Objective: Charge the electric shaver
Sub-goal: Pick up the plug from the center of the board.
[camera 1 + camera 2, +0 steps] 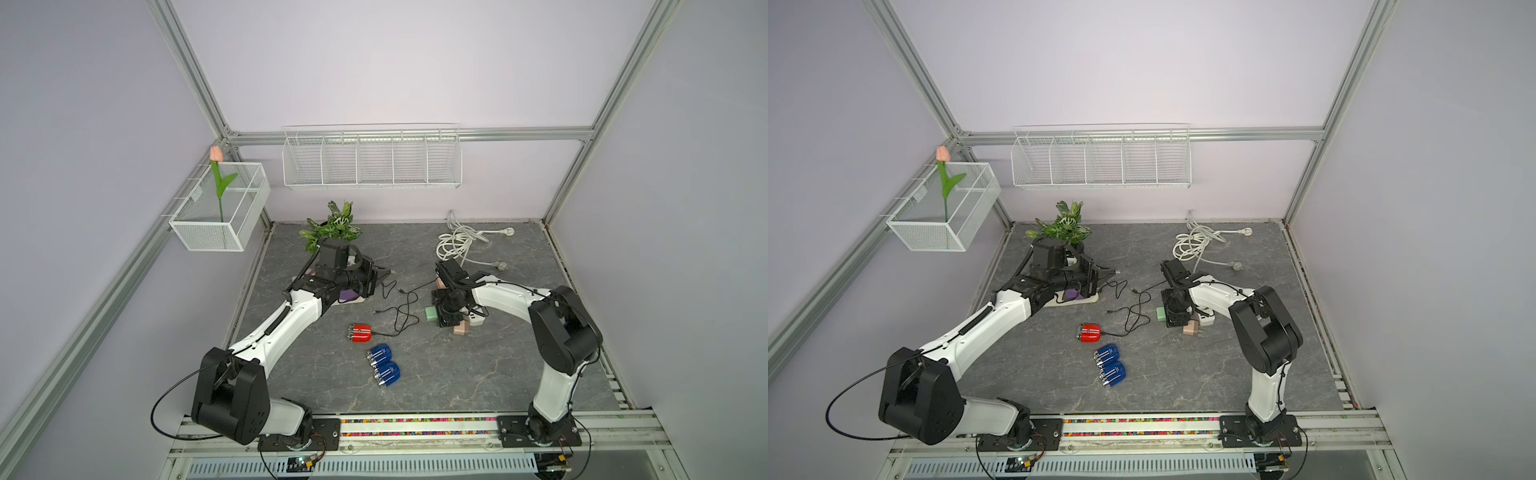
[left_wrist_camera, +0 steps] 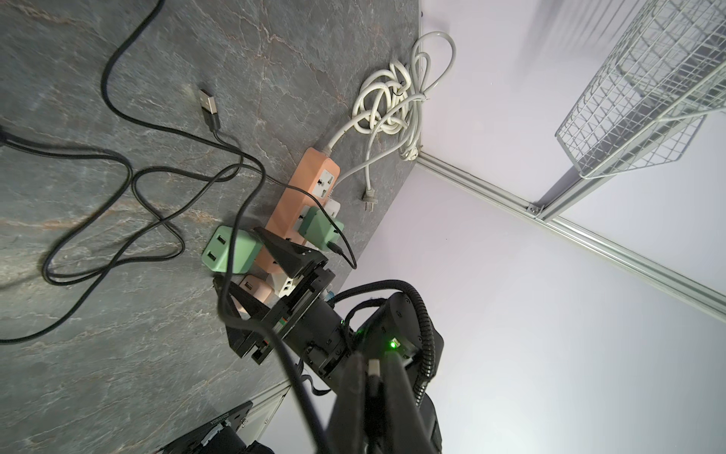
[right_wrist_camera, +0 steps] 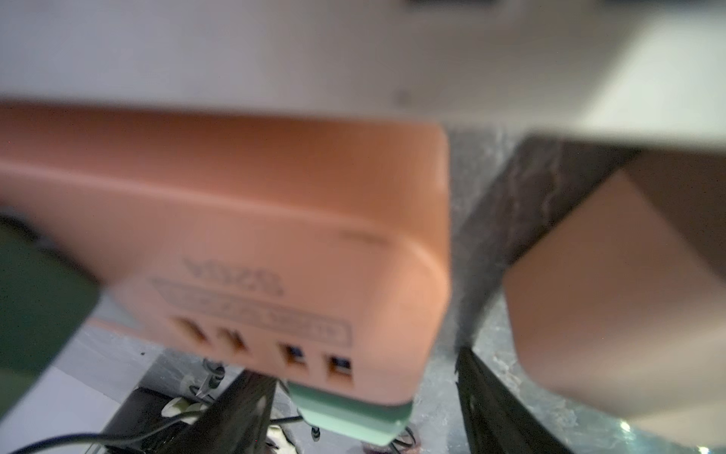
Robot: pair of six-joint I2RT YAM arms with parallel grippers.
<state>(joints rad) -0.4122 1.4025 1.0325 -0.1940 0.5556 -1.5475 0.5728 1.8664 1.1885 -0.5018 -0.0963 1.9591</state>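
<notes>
- The left hand (image 2: 373, 379) is closed tight on a cable plug (image 2: 373, 367). The plug's silver tip shows between the dark fingers, and its black lead trails away toward the surface (image 1: 478, 374).
- In both top views this hand (image 1: 384, 273) sits toward the back left corner of the surface, in front of the potted plant (image 1: 334, 228). It points across at the right arm.
- The right hand (image 2: 237, 255) points down at the near end of the orange power strip (image 2: 310, 177), toward the right edge of the surface. Its fingers (image 2: 286, 255) stand wide apart.
- A green adapter (image 2: 226, 251) lies between those fingers, against the side of the strip. I cannot tell whether either finger touches it, and nothing looks clamped.
- The right wrist view is blurred. It shows the strip's end (image 3: 235, 216) filling the gap between the two spread fingers.
- The red shaver (image 1: 360, 333) lies on its side near the middle of the surface, well apart from both hands, with a black lead running from its end.
- Two blue shavers (image 1: 383, 365) lie side by side just beside the red shaver, toward the front edge.
- A loose USB plug (image 2: 207, 104) rests on the surface.
</notes>
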